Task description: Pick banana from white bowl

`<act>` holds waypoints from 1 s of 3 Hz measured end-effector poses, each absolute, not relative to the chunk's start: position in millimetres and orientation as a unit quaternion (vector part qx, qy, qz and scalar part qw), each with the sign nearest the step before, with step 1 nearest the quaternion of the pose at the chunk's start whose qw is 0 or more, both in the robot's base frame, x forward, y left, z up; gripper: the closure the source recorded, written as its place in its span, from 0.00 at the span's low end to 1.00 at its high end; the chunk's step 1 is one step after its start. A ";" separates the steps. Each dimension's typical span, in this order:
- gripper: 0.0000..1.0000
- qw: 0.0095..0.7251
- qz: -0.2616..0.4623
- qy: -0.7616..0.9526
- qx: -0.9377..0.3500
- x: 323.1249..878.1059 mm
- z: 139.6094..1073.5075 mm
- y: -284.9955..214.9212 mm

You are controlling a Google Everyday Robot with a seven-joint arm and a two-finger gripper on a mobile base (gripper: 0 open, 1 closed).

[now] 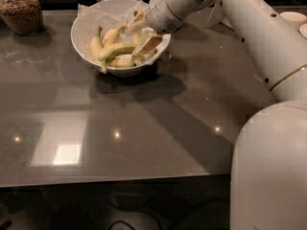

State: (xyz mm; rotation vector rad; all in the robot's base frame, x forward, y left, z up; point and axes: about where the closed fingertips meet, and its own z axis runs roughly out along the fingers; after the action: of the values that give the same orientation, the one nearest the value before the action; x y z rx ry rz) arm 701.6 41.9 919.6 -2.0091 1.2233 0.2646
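The white bowl [86, 30], lined with crinkled white paper, stands on the grey table at the back left. Several bananas lie in it. The longest, slim and curved with a greenish stem, is the banana [116, 51] lying across the middle. My gripper [141, 36] reaches down into the bowl's right side from the white arm. Its open fingers [149, 43] stand over the banana's right end, and nothing is held between them.
A glass jar [20, 11] of brown grains stands at the back left. White cups [293, 19] sit at the far right edge. My arm [254, 28] crosses the right side of the table, with the robot's body [268, 166] at the lower right.
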 end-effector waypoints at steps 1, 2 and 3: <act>0.48 0.374 0.106 0.471 -0.792 712.3 910.6 53.0; 0.47 0.370 0.111 0.463 -0.798 719.5 903.5 64.3; 0.47 0.364 0.119 0.459 -0.802 722.7 894.6 72.9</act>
State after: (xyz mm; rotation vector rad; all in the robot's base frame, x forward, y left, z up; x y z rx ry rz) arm 722.7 72.9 894.6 -2.0633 1.1809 0.3060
